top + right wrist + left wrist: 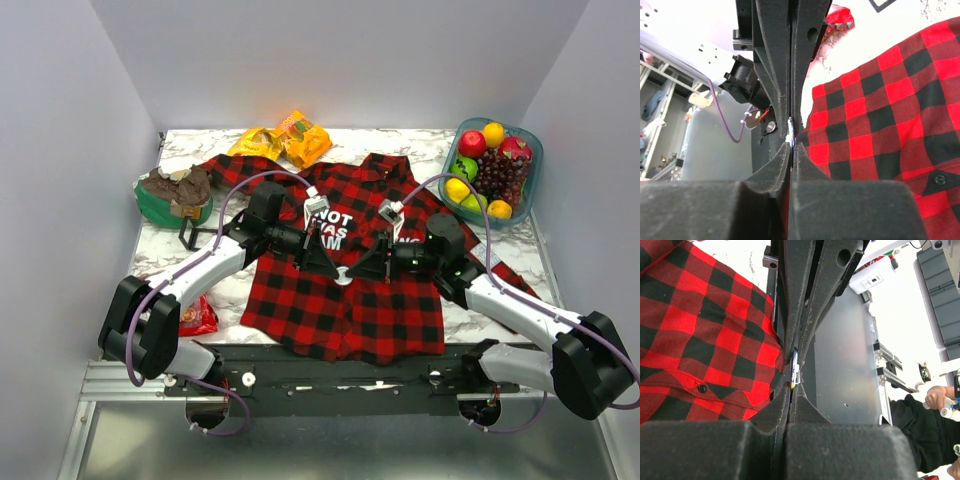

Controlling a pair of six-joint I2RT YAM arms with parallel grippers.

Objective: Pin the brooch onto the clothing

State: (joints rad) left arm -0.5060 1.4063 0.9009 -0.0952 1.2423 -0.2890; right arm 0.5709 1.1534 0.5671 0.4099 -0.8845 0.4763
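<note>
My left pincer (333,270) is pressed together on a thin sliver, which I take for the brooch (343,280) edge-on. It sits mid-chest over the shirt (330,310), which is spread on the bench (420,140). My right pincer (355,275) pinches it likewise. Passing it between my pincers looks underway, and I can't see it fastened.

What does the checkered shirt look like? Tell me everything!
The shirt is red-and-black plaid in soft-looking cloth, with a collar, long sleeves, small black buttons and bold white letters on the chest, partly hidden by the arms. It lies spread front-up on the marble table, collar at the far side. The left gripper and right gripper, both shut, meet over its middle beside the small round brooch. They don't pinch the cloth.
</note>
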